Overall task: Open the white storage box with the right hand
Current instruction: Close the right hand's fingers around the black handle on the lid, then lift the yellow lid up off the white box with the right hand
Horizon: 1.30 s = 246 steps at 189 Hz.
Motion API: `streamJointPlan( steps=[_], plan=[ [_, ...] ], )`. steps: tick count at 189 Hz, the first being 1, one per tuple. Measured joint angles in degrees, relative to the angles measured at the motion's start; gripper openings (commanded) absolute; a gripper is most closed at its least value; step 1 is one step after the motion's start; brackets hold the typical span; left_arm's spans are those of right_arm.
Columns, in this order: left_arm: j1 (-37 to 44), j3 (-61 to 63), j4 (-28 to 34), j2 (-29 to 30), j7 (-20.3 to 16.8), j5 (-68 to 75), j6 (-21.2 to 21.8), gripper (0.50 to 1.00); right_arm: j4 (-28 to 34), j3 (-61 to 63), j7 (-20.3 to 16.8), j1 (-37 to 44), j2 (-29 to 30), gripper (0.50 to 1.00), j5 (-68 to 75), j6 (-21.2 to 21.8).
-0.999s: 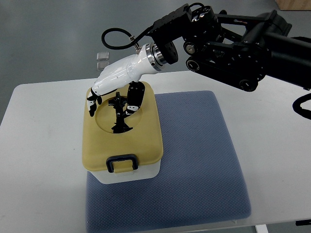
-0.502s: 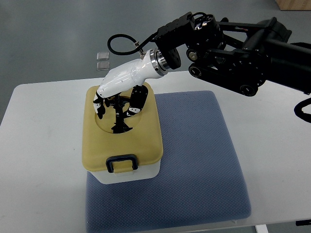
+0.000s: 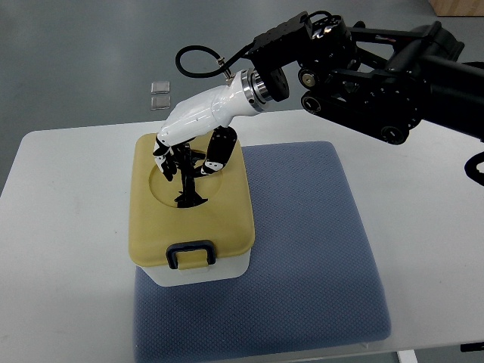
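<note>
The white storage box (image 3: pixel 198 275) stands on the left part of a blue mat, closed under a tan lid (image 3: pixel 227 219). The lid has a round recess with a black handle (image 3: pixel 186 193) in it and a black latch (image 3: pixel 190 254) at its near edge. My right hand (image 3: pixel 185 160), white with black fingers, comes in from the upper right and hovers over the far side of the recess. Its fingers are closing on either side of the handle. I cannot tell if any finger touches the handle.
The blue mat (image 3: pixel 302 249) lies on a white table (image 3: pixel 68 227). The black right arm (image 3: pixel 363 76) spans the upper right above the table's far edge. Two small clear packets (image 3: pixel 159 94) lie on the grey floor beyond the table.
My right hand has shifted to the right, its fingertips moving from the lid's left rim to over the recess near the handle. The box has not moved.
</note>
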Motion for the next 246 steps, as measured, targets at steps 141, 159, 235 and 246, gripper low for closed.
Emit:
streamJointPlan(
  steps=[141, 159, 235, 246],
  plan=[
    [0.0, 0.0, 0.0, 0.0, 0.0, 0.0, 0.0, 1.0, 0.5, 0.9, 2.1, 0.4, 0.1, 0.5, 0.1, 0.2],
    [0.0, 0.0, 0.0, 0.0, 0.0, 0.0, 0.0, 1.0, 0.5, 1.9, 2.4, 0.8, 0.0, 0.5, 0.4, 0.1],
    [0.0, 0.0, 0.0, 0.0, 0.0, 0.0, 0.0, 1.0, -0.2, 7.6, 2.6, 2.1, -4.1, 0.5, 1.3, -0.4],
    [0.0, 0.0, 0.0, 0.0, 0.0, 0.0, 0.0, 1.0, -0.4, 8.6, 2.6, 1.8, -5.6, 0.5, 1.7, -0.6]
  ],
)
